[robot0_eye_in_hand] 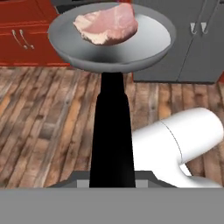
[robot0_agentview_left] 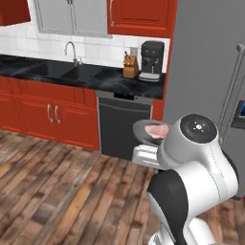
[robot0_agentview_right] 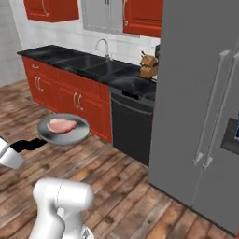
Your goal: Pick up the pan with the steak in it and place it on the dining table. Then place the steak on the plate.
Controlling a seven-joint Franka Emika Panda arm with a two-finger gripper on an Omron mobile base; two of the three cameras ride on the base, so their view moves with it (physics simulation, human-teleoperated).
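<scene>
Gripping the black handle, my tool (robot0_eye_in_hand: 113,177) holds the pan (robot0_eye_in_hand: 111,37) level over open wooden floor (robot0_agentview_right: 116,186); the steak (robot0_eye_in_hand: 107,24) lies inside; dishwasher (robot0_agentview_left: 124,127) and fridge (robot0_agentview_right: 200,93) stand beyond.

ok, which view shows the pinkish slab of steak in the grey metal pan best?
Hand view: the pinkish steak slab lies unobstructed in the round grey metal pan, large and sharp. The right base view shows the steak whole but small. In the left base view, the white arm hides part of the steak.
</scene>
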